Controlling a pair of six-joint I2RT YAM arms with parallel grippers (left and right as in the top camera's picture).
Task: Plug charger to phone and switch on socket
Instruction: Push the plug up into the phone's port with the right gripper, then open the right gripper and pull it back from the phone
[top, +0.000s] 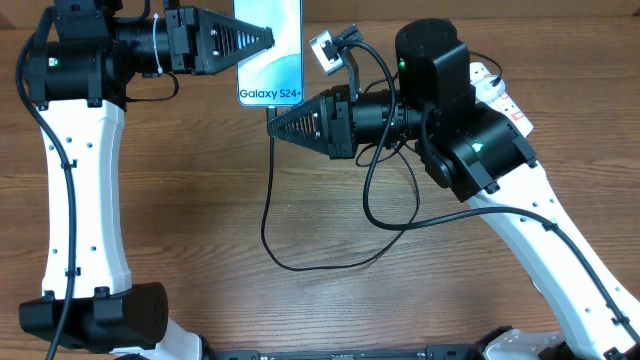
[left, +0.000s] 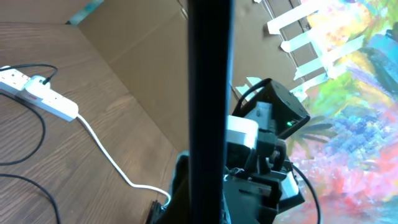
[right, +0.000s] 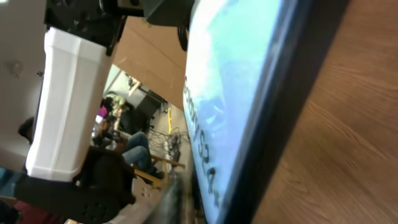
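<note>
Right arm (top: 470, 140) hides most of socket (top: 497, 92); phone (top: 275, 65) runs off-frame.

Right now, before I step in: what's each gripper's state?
Left gripper: shut on the phone.
Right gripper: cannot be told.

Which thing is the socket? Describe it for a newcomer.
On the wooden table, look far right, behind the right arm. The socket is the white oblong strip peeking out there; red switches and a thick white lead set it apart from the thin black charger.
</note>
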